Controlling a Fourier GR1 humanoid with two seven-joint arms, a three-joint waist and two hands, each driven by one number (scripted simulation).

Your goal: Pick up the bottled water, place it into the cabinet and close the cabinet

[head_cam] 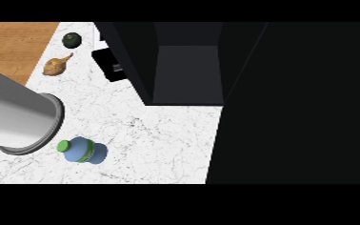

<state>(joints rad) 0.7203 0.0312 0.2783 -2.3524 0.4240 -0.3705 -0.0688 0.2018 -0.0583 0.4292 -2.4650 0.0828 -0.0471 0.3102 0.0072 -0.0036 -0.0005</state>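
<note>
The bottled water (85, 151), a blue bottle with a green cap, sits on the white marble counter (162, 138) at the lower left, its cap pointing left. The dark cabinet (188, 71) stands open at the top middle, and its inside looks bare. Its black door (288, 114) is swung out and fills the right side of the view. A thick grey metal cylinder comes in from the left edge and ends just above and left of the bottle, not touching it. No hand is in view.
A dark green round fruit (72, 39) and a tan bulb-shaped vegetable (56, 66) lie at the upper left. A black block-like part (109, 64) sits against the cabinet's left wall. Wood surface (21, 43) borders the counter at the top left.
</note>
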